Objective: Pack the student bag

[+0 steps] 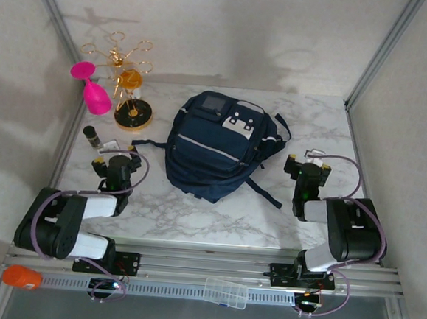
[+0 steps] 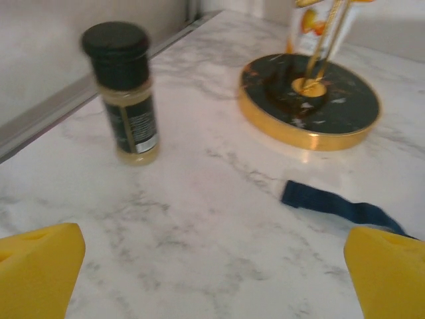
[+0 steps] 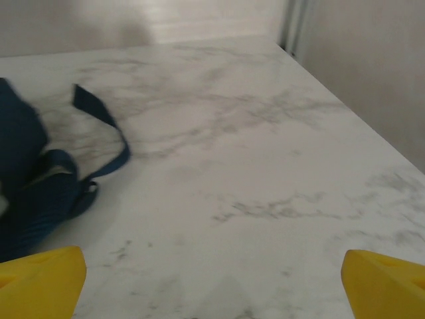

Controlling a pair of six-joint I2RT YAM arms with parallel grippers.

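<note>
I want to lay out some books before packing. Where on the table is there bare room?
Bare marble lies right of the student bag, out to the right edge of the table, and along the near edge in front of it. The far-left corner is crowded: pink goblet, gold rack, spice jar.

navy bag [image 3: 30, 193] with strap at left; marble table [image 3: 265, 166]; yellow fingertips [image 3: 40, 282] wide apart.

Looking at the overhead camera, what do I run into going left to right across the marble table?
pink glass → gold rack → student bag → right claw
</note>
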